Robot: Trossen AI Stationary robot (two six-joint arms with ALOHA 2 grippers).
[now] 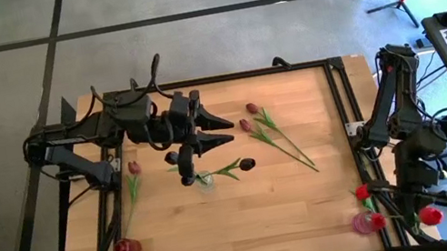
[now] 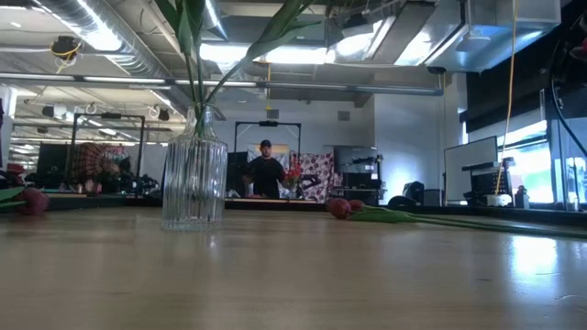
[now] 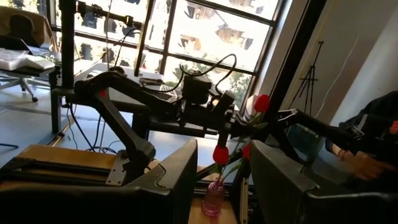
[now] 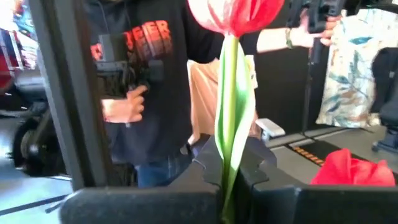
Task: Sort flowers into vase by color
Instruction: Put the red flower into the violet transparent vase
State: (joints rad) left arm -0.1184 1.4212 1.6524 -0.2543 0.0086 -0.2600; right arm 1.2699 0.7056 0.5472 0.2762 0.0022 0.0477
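Since the wooden table (image 1: 309, 193) is the biggest thing, start there: the right arm sits at its right edge, and the right gripper (image 4: 231, 186) is by the front right corner, with its fingers closed on the green stem of a red tulip (image 4: 235, 11). The pink vase (image 1: 363, 224) stands just beside it with red tulips already inside, so I think this flower goes there too. To do it well, the arm should keep the stem straight up and down. It should bring the stem's end right over the mouth of the vase and go down slowly. It should let go only when the stem is well inside, and it must not bump the red flowers already there. The left arm reaches over the middle of the table. The left gripper (image 1: 187, 171) hangs just beside the clear glass vase (image 1: 206, 180), its fingers partly open and holding nothing. I count two arms and three vases: the clear one, the pink one, and a small red vase (image 1: 125, 249) at the front left corner. I count three red tulips, two in the pink vase and one held. Two dark tulips lean out from the clear vase. Two mauve tulips (image 1: 249, 117) lie together on the table, and one pink tulip (image 1: 133, 167) lies at the left edge.
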